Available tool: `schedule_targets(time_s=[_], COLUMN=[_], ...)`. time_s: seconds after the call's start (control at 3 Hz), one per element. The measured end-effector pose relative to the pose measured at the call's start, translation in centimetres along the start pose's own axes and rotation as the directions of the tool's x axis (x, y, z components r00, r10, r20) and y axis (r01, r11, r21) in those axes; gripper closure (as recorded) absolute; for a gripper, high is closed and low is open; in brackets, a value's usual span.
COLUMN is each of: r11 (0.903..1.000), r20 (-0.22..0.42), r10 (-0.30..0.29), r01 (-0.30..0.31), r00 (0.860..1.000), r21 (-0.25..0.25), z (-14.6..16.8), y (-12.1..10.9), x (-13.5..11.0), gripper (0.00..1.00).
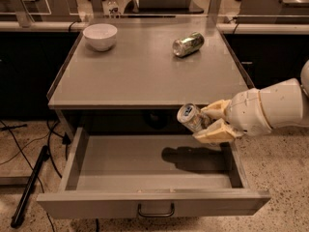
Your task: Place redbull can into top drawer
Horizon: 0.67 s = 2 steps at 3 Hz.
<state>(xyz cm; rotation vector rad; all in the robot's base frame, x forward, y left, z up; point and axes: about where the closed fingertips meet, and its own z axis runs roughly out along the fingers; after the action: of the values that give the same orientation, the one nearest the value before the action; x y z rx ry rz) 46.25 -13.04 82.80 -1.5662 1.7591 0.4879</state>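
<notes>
The top drawer (145,204) is pulled wide open below the table top, its inside bare, with a dark bar handle (155,210) at the front centre. My gripper (208,121) comes in from the right on a white arm and is shut on the redbull can (191,118). The can is tilted, its silver top facing the camera. It hangs above the right rear part of the drawer, casting a shadow on the drawer floor (193,157).
On the grey table top (140,74) a stubbier greenish can (188,44) lies on its side at the back right and a white bowl (100,36) stands at the back left. Cables and a dark pole (29,187) lie on the floor at the left.
</notes>
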Motion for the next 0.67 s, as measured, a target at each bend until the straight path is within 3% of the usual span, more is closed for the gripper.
schedule_targets(time_s=[0.33, 0.67], r11=[0.9992, 0.9993], r20=[0.08, 0.08], r10=[-0.006, -0.007], r01=[0.003, 0.004], r00=[0.997, 0.997], r21=[0.039, 0.037], z=[3.42, 3.53], y=[-1.44, -1.41], x=[1.51, 1.62], gripper=[1.0, 1.0])
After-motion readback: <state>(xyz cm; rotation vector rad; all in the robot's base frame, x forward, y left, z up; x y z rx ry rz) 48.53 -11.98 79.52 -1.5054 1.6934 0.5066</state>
